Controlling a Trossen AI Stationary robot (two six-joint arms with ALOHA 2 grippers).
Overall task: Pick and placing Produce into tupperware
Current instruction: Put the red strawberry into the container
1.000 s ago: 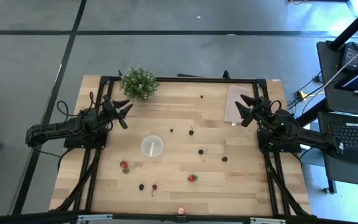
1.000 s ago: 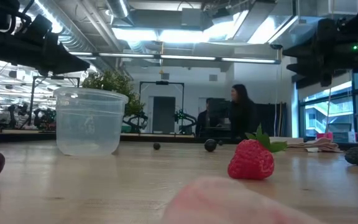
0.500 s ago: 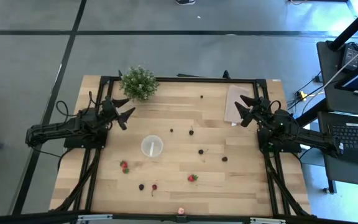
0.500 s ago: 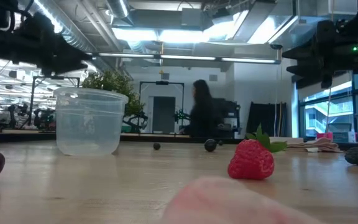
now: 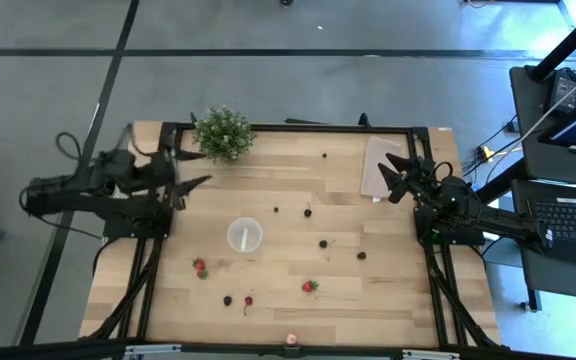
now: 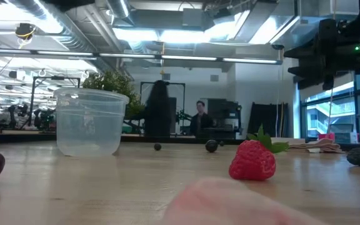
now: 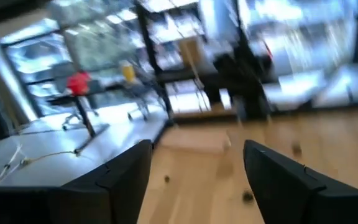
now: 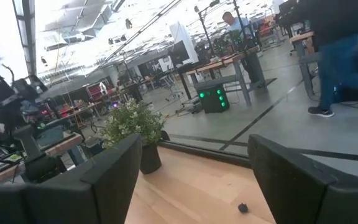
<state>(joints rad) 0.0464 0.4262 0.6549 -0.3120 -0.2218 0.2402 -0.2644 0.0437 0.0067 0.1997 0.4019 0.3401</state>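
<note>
I am holding my left gripper (image 5: 190, 168) with its fingers spread and nothing between them at the upper left of the high view, just beside the potted plant (image 5: 223, 132); my right gripper (image 5: 393, 174) is waiting, likewise spread and empty, at the upper right, over the edge of the beige sheet (image 5: 379, 165); the tupperware (image 5: 245, 235) is standing upright and empty left of centre on the tabletop (image 5: 288, 290), below and to the right of my left gripper, so I am judging the left arm the nearer one to it; the produce is lying scattered: a strawberry (image 5: 200, 267) at lower left, another strawberry (image 5: 310, 286) lower centre, dark berries (image 5: 323, 243) toward the middle and right; the nearest fruit to my left gripper is probably that lower-left strawberry, lying straight down the frame from it, past the cup; the low view is showing the cup's clear wall (image 6: 90, 122) and a strawberry's green top (image 6: 253, 160) close up, which the high view is not resolving; my left wrist view is blurring, showing my two fingers (image 7: 122, 180) apart over wood and the room beyond.
</note>
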